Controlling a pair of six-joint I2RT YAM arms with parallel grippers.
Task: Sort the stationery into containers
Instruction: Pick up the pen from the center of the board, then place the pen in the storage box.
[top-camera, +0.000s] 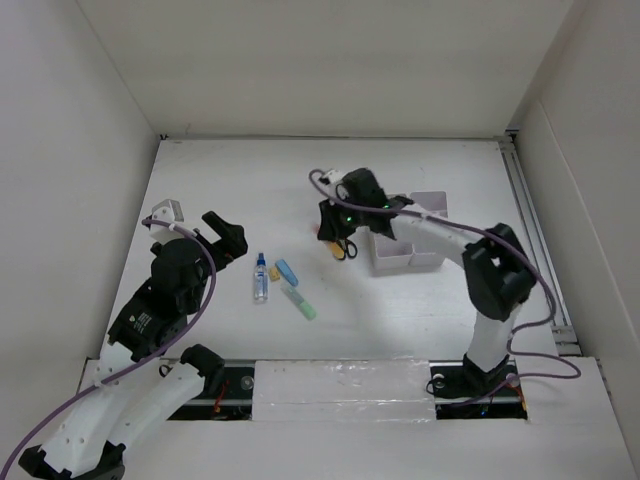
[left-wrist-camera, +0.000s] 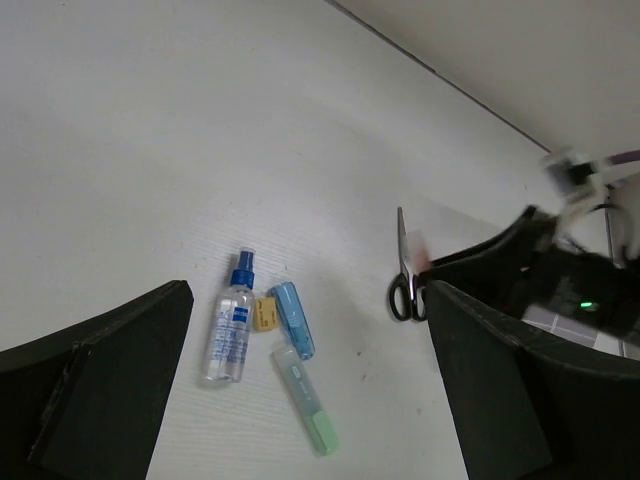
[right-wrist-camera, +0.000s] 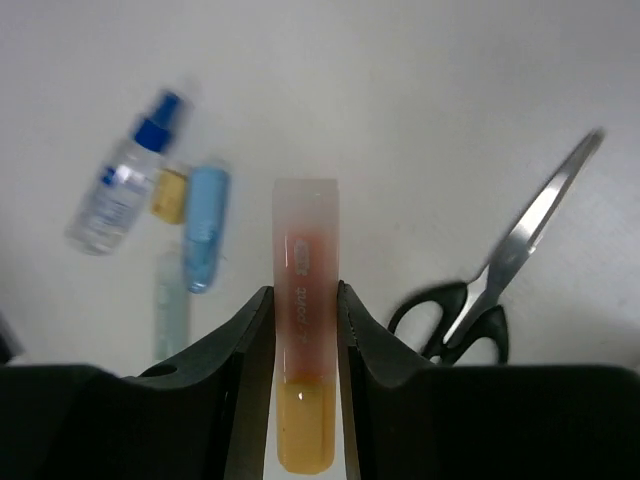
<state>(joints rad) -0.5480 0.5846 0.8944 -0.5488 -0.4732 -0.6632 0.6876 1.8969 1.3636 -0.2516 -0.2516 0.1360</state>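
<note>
One orange marker (right-wrist-camera: 307, 240) is pinched in my right gripper (right-wrist-camera: 303, 295), jaws closed on it, over the desk's middle beside the scissors (right-wrist-camera: 480, 310); gripped so thinly, it may swivel and hit the container (top-camera: 400, 263) wall.

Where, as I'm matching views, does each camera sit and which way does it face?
Top external: high behind the bases, looking down on the table; left gripper and right gripper show.
Left wrist: on left arm, facing bottle, scissors; its open fingers frame them.
Right wrist: on right arm, facing down; its fingers shut on orange marker.
Shared: both wrists see bottle, scissors.
</note>
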